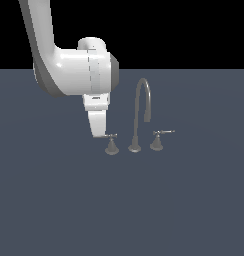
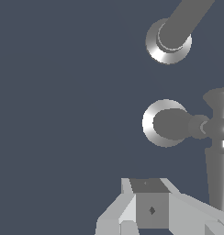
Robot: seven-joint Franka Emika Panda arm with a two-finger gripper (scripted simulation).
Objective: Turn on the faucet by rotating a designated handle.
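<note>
The faucet's tall gooseneck spout point(image 1: 142, 102) stands on a round base between two cone-based lever handles. The handle point(image 1: 111, 145) on the exterior view's left has its thin lever partly hidden behind my gripper point(image 1: 99, 133). The twin handle point(image 1: 157, 142) stands on the exterior view's right, its lever pointing away from the spout. In the wrist view the handle's cone point(image 2: 171, 124) and its lever point(image 2: 218, 179) lie just beside my gripper point(image 2: 149, 187). The fingers look pressed together and hold nothing. I cannot tell whether they touch the lever. The spout's base point(image 2: 168, 46) lies further off.
The faucet set stands on a flat dark blue-grey surface point(image 1: 59, 200). My white arm point(image 1: 74, 70) comes down from the upper part of the exterior view's left.
</note>
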